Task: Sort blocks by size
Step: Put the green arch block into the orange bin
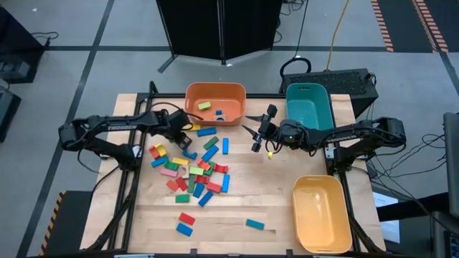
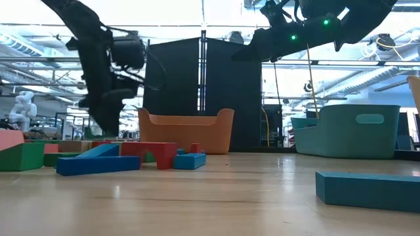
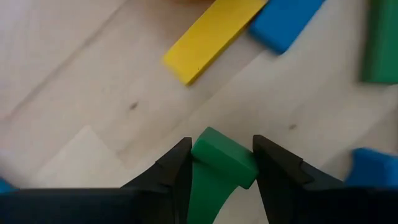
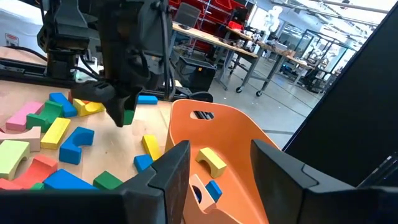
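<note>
Several small colored blocks lie in a loose pile on the wooden table, left of its middle. My left gripper hangs over the pile's far edge, shut on a green block; the right wrist view also shows that block under the fingers. A yellow block and a blue one lie flat on the table beneath. My right gripper waits level near the orange bin, open, with nothing between its fingers. My left gripper pinches the green block's two opposite side faces between its two fingers. The fingers come from above, slanting steeply down, and the block runs along them, its free end poking out past the fingertips. The block hangs clear of the table.
The orange bin holds a yellow-green block and a blue one. A teal bin stands at the far right, a yellow bin at the near right. Red, blue and teal blocks lie near the front edge.
</note>
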